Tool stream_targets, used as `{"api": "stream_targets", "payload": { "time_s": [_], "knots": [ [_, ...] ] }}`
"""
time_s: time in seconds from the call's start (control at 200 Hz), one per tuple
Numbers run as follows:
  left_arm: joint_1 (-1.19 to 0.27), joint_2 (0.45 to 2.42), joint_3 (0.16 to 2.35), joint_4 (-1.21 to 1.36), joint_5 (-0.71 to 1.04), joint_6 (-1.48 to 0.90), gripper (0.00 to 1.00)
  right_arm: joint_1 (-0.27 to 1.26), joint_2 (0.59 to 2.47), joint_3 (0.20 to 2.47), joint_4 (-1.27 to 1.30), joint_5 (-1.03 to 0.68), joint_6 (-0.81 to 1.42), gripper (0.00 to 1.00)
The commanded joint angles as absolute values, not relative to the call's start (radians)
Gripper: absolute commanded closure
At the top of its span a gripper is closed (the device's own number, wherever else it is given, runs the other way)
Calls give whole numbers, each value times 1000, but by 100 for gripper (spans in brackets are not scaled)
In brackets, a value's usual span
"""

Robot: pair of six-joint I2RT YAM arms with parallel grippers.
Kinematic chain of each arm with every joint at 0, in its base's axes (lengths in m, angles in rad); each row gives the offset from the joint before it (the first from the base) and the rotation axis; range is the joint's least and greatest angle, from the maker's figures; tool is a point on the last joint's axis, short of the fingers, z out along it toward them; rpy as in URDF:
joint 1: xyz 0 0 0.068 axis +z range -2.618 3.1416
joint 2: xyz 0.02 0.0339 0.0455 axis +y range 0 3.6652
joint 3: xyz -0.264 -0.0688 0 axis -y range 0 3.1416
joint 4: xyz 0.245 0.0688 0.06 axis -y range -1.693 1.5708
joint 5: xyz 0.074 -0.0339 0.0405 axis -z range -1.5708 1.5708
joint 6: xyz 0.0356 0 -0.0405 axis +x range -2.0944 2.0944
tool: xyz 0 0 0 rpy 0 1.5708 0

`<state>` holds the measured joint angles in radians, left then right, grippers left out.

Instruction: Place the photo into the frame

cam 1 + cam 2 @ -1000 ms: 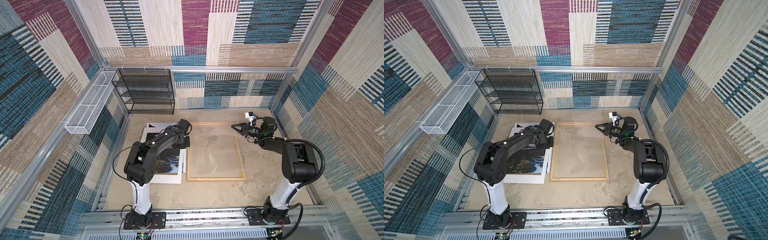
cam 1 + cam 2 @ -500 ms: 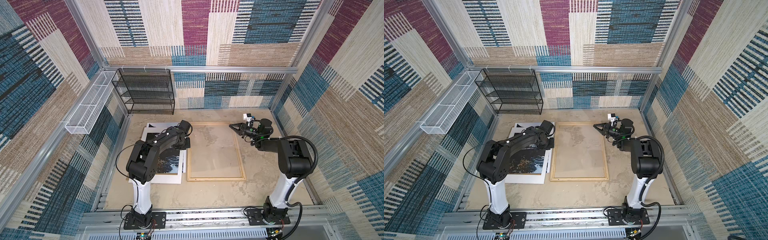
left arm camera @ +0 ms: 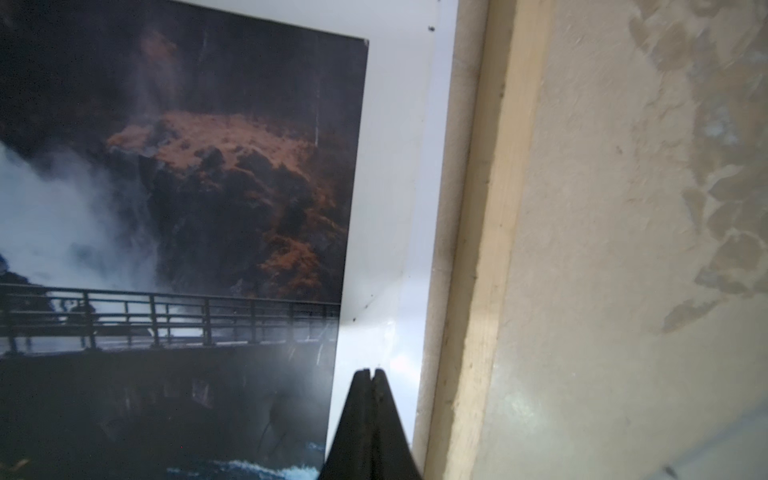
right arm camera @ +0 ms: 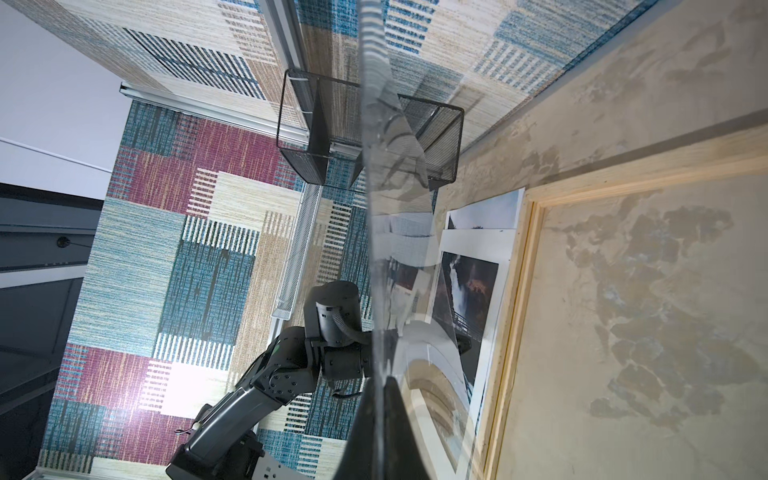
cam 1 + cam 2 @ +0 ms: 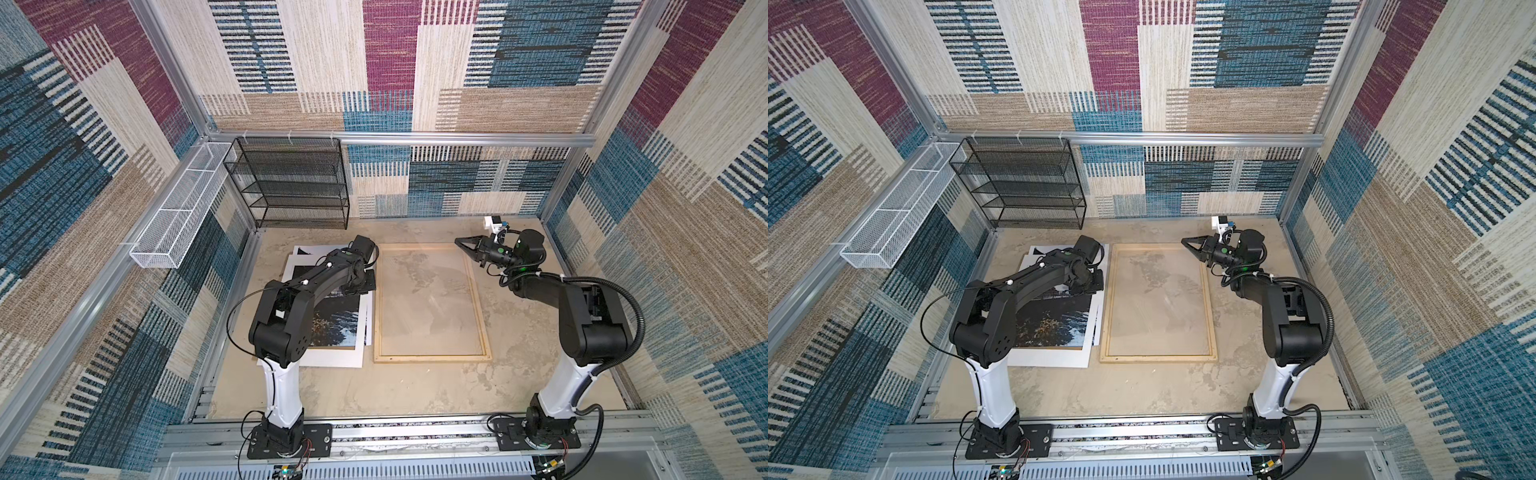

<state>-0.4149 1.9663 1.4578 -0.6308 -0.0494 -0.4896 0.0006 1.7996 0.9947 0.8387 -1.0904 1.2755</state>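
1. The right claw [image 5: 457,240] was seen closed on the edge of a clear, flexible plastic sheet [image 4: 390,145], which bowed upward from it in the right wrist view.
2. Over the last second this claw had been moved a little farther along the right rail of the large rectangular frame of thin pale wood [image 5: 432,357], and it was now held at the far right corner.
3. The left claw [image 3: 368,371] was shut, most likely on something thin. Its tips were set on a stiff white mat [image 3: 390,166] just beside the frame's left rail, and its place was hardly altered.
4. The large paper photo of a white waterfall between dark cliffs [image 5: 336,320] was left flat on the mottled beige tabletop [image 5: 415,395], to the left of the frame and outside it. It was seen through the mat's opening.
5. It was judged that only the clear sheet was being dealt with. Whether it was being lifted out or laid in could not be told.
6. The photo was not yet gripped, so the insertion itself remained to be begun.
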Motion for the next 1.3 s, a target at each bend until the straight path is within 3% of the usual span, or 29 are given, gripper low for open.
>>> {"api": "stream_targets", "payload": {
  "time_s": [0.0,0.446,0.766,1.076,1.297],
  "knots": [
    [-414,1955,1470,-594,-34,-465,100,4,1763,1008,858,-1085,1303,100],
    [-414,1893,1423,-583,-25,-472,98,37,1836,943,903,-1051,1277,100],
    [-414,1907,1341,-561,-8,-508,98,7,2008,918,869,-1119,1092,100],
    [-416,1931,1351,-561,15,-522,98,-25,2033,959,653,-1185,852,100],
    [-418,1947,1366,-557,47,-528,98,-41,2047,945,672,-1177,848,100]
  ]
}}
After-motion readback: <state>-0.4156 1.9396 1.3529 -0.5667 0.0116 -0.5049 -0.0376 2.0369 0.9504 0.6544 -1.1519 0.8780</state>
